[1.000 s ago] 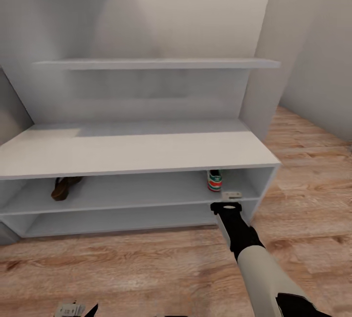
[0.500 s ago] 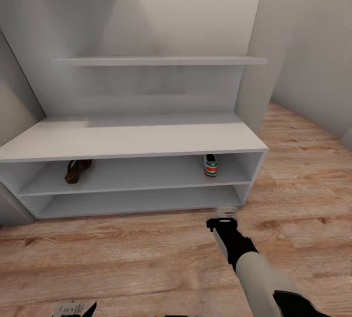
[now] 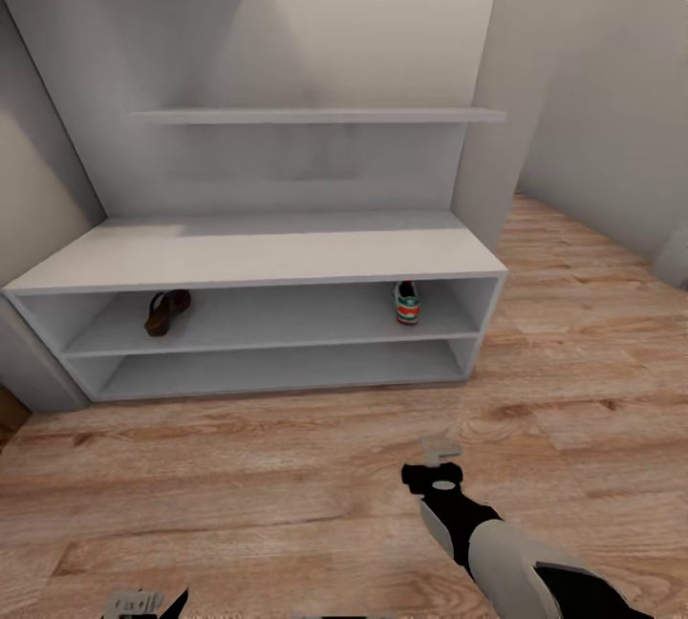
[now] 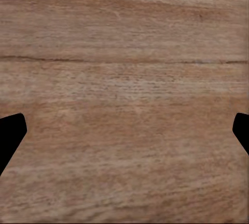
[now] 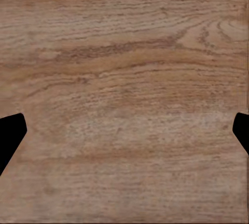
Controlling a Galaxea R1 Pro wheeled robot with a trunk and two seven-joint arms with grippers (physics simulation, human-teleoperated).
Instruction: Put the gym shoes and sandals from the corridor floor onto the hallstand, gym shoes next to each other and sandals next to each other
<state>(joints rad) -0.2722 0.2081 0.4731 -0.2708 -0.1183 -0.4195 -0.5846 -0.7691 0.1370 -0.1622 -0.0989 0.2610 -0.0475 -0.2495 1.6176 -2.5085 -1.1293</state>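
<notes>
Gym shoe (image 3: 407, 303) and sandal (image 3: 167, 311), one of each, sit on the upper open shelf of the pale grey hallstand (image 3: 258, 256): the trainer near the right end, the sandal near the left, well apart. Their partners are not on the stretch of corridor floor (image 3: 239, 485) in front of the unit.

The right gripper (image 3: 440, 454) hangs low over the planks in front of the rack's right half, empty, its fingers spread wide with only bare wood grain between the dark tips in the right wrist view (image 5: 124, 125). The left gripper (image 4: 124, 125) is likewise parted over bare floor and holds nothing.

The risk from here, as an onlooker would judge it, lies in the pairing. With the placed shoes at opposite ends, a second trainer or sandal set down at the wrong end would leave the pairs split. The low shelf opening also looks tight; a careless reach could knock the trainer off its shelf onto the floor.
</notes>
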